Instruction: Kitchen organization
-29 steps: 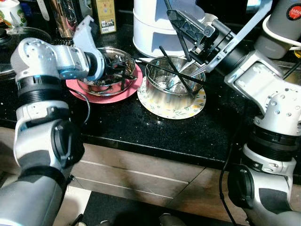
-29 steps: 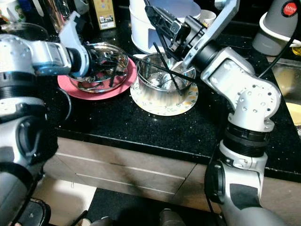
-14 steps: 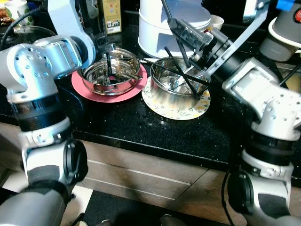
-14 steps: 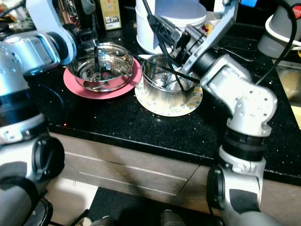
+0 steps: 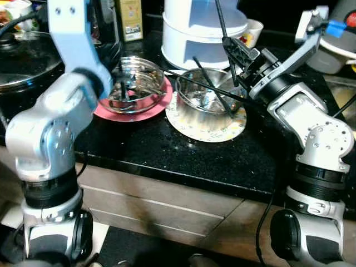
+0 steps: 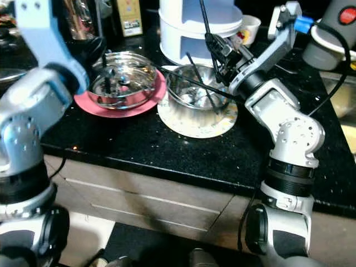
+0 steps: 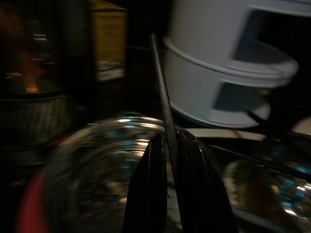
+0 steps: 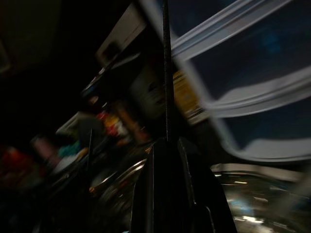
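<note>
Left eye view: since half a second ago the left arm has swung upright, and the left pincer [image 5: 123, 89] now hovers above the shallow steel bowl [image 5: 139, 83] on the pink round plate [image 5: 146, 109], its two fingers clamped on a thin black carbon-weave chopstick [image 7: 162, 97]. The right pincer [image 5: 236, 53] has lowered slightly, fingers closed on another slim black chopstick [image 5: 221, 19] that stands upright before the white cylindrical container [image 5: 194, 28]. More black chopsticks [image 5: 214, 89] lean crossed in the deep steel bowl [image 5: 208, 103], which sits on a floral saucer [image 5: 206, 127] on the black speckled tabletop [image 5: 167, 150], just below that pincer.
</note>
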Robot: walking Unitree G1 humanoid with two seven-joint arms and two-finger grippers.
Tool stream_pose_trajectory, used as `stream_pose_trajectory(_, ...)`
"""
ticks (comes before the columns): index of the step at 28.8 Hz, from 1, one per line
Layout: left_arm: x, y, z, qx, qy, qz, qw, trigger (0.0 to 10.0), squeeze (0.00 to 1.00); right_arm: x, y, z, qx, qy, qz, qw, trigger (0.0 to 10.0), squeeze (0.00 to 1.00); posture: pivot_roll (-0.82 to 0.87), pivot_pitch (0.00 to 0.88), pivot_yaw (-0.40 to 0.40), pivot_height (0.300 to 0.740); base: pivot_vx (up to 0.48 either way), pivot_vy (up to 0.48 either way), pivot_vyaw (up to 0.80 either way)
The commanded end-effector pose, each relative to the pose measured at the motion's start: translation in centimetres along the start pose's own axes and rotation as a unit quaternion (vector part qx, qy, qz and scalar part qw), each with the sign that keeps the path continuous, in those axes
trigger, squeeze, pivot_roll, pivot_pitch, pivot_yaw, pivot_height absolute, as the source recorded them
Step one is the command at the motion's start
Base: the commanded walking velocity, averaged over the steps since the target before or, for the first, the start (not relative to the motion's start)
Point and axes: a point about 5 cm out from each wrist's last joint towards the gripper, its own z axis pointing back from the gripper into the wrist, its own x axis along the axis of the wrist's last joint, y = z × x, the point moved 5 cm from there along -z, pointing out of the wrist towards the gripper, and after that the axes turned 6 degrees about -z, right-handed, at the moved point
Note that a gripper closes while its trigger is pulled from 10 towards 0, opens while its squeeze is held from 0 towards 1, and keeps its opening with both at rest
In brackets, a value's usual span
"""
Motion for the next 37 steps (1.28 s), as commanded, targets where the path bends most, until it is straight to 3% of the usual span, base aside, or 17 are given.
stream_pose_trajectory(1, 0.4, -1.4, 0.3, -0.019, -0.019, -0.003, 1.000, 10.0, 0.00, 1.2, 0.0, 0.5, 0.008, -0.029, -0.006, 1.000, 10.0, 0.00, 0.04, 0.092, -0.031, 0.740, 0.000, 0.000, -0.77)
stream_pose_trajectory(15, 0.0, -3.6, 0.5, -0.039, -0.047, -0.040, 0.997, 10.0, 0.00, 1.9, 0.6, 0.5, 0.025, -0.046, -0.013, 0.999, 10.0, 0.00, 0.04, 0.077, -0.022, 0.740, 0.000, 0.000, -0.55)
stream_pose_trajectory(20, -0.7, -4.8, 1.0, -0.059, -0.044, -0.014, 0.997, 10.0, 0.00, 1.8, 0.4, 0.4, 0.022, -0.048, -0.014, 0.998, 10.0, 0.00, 0.04, 0.074, -0.025, 0.740, 0.000, 0.000, -0.62)
stream_pose_trajectory(25, -1.6, -4.3, 1.3, -0.040, -0.043, -0.023, 0.998, 10.0, 0.00, 1.2, 0.5, 0.1, 0.022, -0.040, -0.009, 0.999, 10.0, 0.00, 0.03, 0.071, -0.029, 0.740, 0.000, 0.000, 0.00)
stream_pose_trajectory(30, -1.2, -4.5, 1.5, -0.046, -0.062, -0.040, 0.996, 10.0, 0.00, 0.7, 0.5, -0.1, 0.021, -0.034, -0.008, 0.999, 10.0, 0.00, 0.03, 0.070, -0.034, 0.740, 0.000, 0.000, 0.00)
stream_pose_trajectory(37, -1.5, -5.2, 1.4, -0.049, -0.072, -0.052, 0.995, 10.0, 0.00, -1.9, 0.5, -1.0, 0.016, 0.007, 0.013, 1.000, 10.0, 0.00, 0.03, 0.062, -0.040, 0.740, 0.000, -0.166, 0.00)
